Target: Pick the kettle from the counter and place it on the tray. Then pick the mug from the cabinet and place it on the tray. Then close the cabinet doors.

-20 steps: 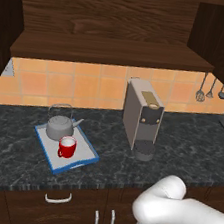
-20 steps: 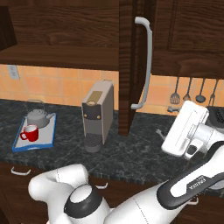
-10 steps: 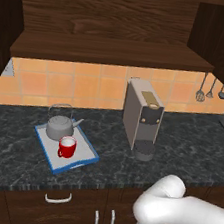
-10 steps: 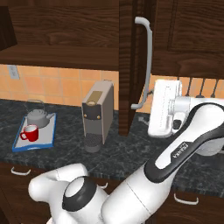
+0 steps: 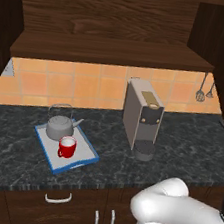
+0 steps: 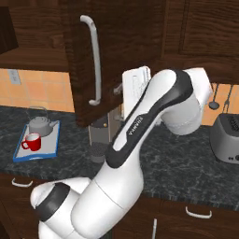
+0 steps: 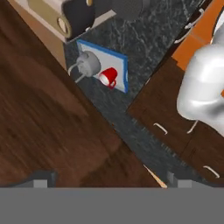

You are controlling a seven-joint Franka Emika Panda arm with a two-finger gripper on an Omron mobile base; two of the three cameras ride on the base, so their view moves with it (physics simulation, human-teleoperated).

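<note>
On the counter (image 5: 191, 140), the grey kettle (image 5: 59, 126) and the red mug (image 5: 67, 147) sit together on the blue-rimmed tray (image 5: 84, 160), the mug just nearer than the kettle, left of the coffee machine (image 5: 142, 118). The cabinet (image 5: 110, 28) above stands open. The gripper (image 6: 135, 88), its fingers spread wide and holding nothing, is raised against the right cabinet door (image 6: 116, 56), beside that door's silver bar handle (image 6: 94, 60).
</note>
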